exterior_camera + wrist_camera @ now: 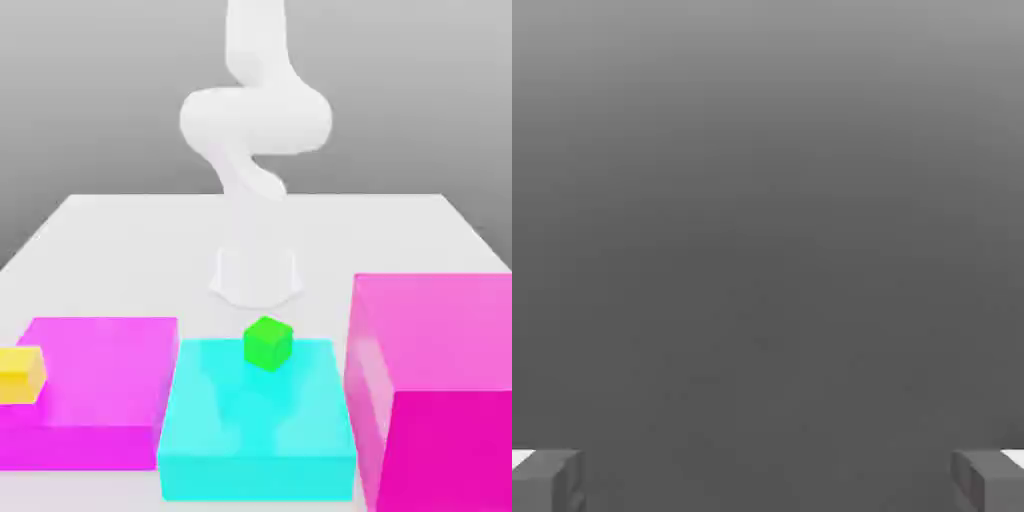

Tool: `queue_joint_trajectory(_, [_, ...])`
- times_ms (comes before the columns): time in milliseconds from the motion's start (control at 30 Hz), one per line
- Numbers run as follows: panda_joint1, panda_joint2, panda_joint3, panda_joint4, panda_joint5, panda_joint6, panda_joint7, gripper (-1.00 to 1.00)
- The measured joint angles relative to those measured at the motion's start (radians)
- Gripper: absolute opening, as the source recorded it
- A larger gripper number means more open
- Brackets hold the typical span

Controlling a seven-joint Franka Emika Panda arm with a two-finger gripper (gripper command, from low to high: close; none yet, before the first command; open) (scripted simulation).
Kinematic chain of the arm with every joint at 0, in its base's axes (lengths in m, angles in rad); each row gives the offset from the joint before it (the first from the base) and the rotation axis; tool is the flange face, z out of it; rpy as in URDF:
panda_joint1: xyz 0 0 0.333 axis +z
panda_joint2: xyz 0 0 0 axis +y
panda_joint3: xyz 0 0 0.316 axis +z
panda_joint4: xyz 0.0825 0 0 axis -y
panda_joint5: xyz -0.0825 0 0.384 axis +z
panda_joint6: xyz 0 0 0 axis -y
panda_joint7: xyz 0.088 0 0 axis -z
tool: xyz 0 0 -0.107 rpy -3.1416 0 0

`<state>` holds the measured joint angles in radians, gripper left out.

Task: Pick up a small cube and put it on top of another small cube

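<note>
No bins or trays stand here; three coloured blocks act as platforms on the pale surface (120,230). The cyan block (260,425) sits in the middle, low and flat, and carries the small green cube (268,343) near its far edge, resting on the top face and slightly turned. On the exterior view's left lies a low magenta block (100,390), just beside the cyan one. The small yellow cube (21,375) rests on it at the edge toward the exterior view's left, well apart from the green cube. On the exterior view's right stands a taller magenta block (440,390), rising above the cyan block's top and close beside it.

Behind the blocks the white robot arm (255,120) rises from its base (256,275) on the surface, curling upward, clear of the cubes.

In the hand view the end effector (768,480) is released: its two grey fingertips (547,480) stand far apart at opposite sides, nothing between them, with plain grey background beyond. Nothing lies on either cube.
</note>
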<state>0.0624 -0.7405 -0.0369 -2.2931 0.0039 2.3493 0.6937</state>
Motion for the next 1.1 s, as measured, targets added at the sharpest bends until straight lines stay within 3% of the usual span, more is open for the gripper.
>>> queue_joint_trajectory(267, [0.184,0.203,-0.064,0.015,0.026,0.131,-0.313,0.00])
queue_joint_trajectory(700, [0.482,0.554,0.388,-0.119,0.027,-0.277,0.059,0.00])
queue_joint_trajectory(833, [0.538,0.668,0.447,-0.253,0.013,-0.227,0.179,0.00])
queue_joint_trajectory(1100, [0.510,0.723,0.441,-0.417,-0.013,0.096,0.344,0.00])
